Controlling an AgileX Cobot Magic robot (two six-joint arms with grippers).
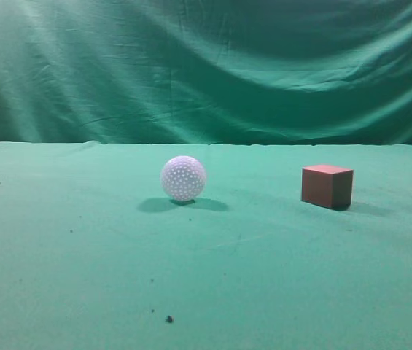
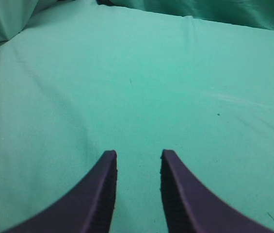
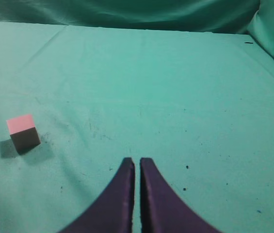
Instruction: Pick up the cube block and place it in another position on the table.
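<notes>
The cube block (image 1: 327, 186) sits on the green tabletop (image 1: 82, 277), at 3 o'clock from the white ball (image 1: 184, 178), well apart. The right hand (image 3: 137, 160) is nearly closed and empty, cube at its 10 o'clock. The left hand (image 2: 138, 154) is parted, gripping nothing.

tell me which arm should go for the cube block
Right, probably. The cube block sits on the right of the table and shows in the right wrist view; the left wrist view shows only cloth. The right gripper must open first.
</notes>
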